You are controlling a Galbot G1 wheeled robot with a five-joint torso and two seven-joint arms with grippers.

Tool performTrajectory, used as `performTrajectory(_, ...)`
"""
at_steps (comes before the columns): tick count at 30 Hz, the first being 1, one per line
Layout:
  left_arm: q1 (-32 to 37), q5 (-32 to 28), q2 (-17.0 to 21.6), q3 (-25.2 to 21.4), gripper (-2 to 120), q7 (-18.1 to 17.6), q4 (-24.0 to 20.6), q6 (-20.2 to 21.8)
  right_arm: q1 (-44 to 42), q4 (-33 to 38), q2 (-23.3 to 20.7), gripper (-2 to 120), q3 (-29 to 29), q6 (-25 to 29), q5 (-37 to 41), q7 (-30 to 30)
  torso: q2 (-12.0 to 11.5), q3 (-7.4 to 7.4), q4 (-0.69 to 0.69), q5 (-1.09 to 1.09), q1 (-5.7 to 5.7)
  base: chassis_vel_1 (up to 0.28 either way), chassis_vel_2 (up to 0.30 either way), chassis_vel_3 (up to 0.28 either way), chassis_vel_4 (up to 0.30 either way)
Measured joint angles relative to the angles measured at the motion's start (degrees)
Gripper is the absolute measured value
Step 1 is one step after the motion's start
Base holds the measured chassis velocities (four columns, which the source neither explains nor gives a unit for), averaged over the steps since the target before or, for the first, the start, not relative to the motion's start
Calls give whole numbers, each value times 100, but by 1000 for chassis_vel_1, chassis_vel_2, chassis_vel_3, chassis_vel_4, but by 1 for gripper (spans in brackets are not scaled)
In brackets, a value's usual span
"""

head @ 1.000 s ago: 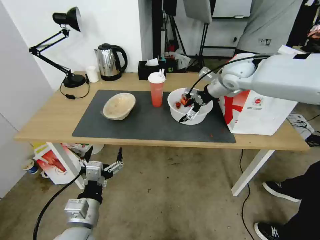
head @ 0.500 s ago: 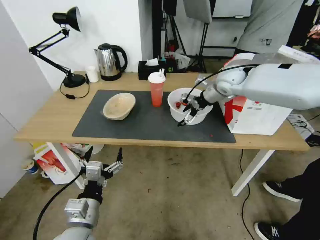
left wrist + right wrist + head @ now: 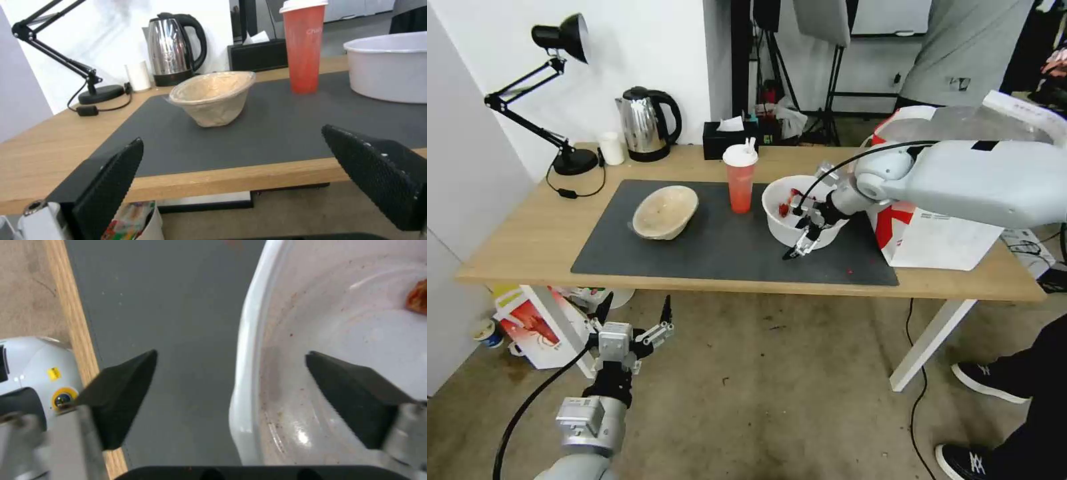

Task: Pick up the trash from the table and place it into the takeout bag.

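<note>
The large white bowl (image 3: 780, 217) with red crayfish shells (image 3: 788, 201) sits on the dark mat (image 3: 720, 247) of the table (image 3: 527, 233). My right gripper (image 3: 802, 235) is open and straddles the bowl's near rim (image 3: 247, 340), one finger inside and one outside over the mat. A red cup (image 3: 740, 180) with white lid stands left of the bowl, and the beige bowl (image 3: 665, 212) lies tilted farther left. The takeout bag (image 3: 940, 227) stands at the table's right end, behind my right arm. My left gripper (image 3: 636, 310) hangs open below the table's front edge, facing the beige bowl (image 3: 213, 96).
A black desk lamp (image 3: 560, 40), a steel kettle (image 3: 644, 123), a small white cup (image 3: 612, 148) and a black tissue box (image 3: 724, 137) line the back edge. A red-and-white box (image 3: 537, 327) lies on the floor under the left end. A person's shoes (image 3: 987, 380) are at the right.
My right gripper has come down and toward the table's front, from over the bowl's inside to straddling its near rim. The left arm has not moved.
</note>
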Motion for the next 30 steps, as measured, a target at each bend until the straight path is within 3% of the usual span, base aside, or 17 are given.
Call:
performTrajectory(2, 0, 0, 0, 0, 100, 0, 0, 0, 26, -3, -3, 78, 0, -1, 8, -7, 0, 0, 0, 0, 0, 0, 0, 0, 0)
performTrajectory(10, 0, 0, 0, 0, 100, 0, 0, 0, 135, -2, 29, 44, -1, -2, 53, -36, 0, 0, -1, 0, 0, 0, 0, 0, 0)
performTrajectory(23, 0, 0, 0, 0, 100, 0, 0, 0, 211, -8, 48, 2, -31, -32, 158, -149, 0, -1, -1, -1, -1, 0, 0, 0, 0)
performTrajectory(30, 0, 0, 0, 0, 100, 0, 0, 0, 168, 4, 59, 0, -38, -49, 158, -185, 1, -1, -1, 0, -1, 0, 0, 0, 0)
